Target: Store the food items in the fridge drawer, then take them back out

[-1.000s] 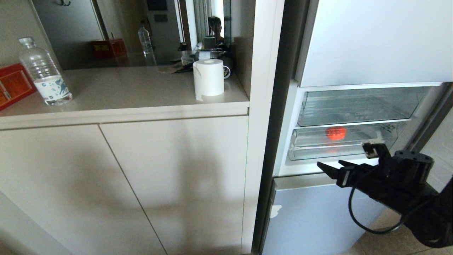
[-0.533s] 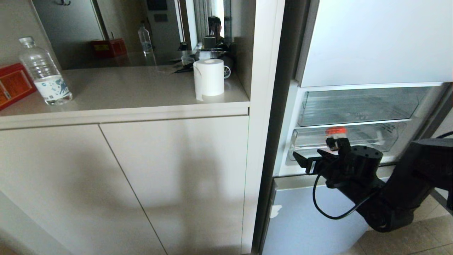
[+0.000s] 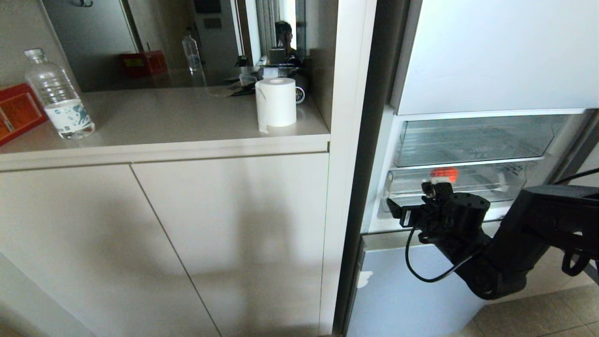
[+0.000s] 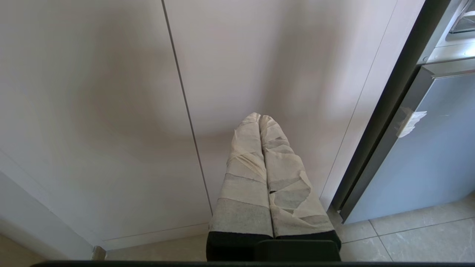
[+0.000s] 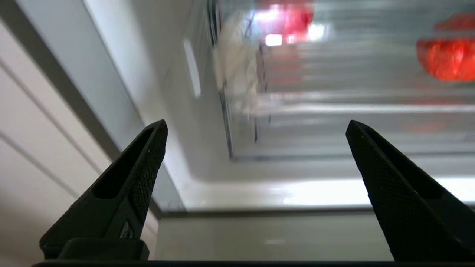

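- Red fruit point(image 3: 443, 174): lies inside the fridge drawer point(image 3: 486, 188), behind its clear front wall, so the storing half looks done.
- Right claw point(image 3: 414, 206): just in front of the drawer's front, jaws spread wide, holding nothing.
- Left claw point(image 4: 260, 122): taped fingers pressed together, empty, parked low by the cupboard beside the fridge.
- Outstanding, in my judgement: pull the drawer out, retrieve the fruit.
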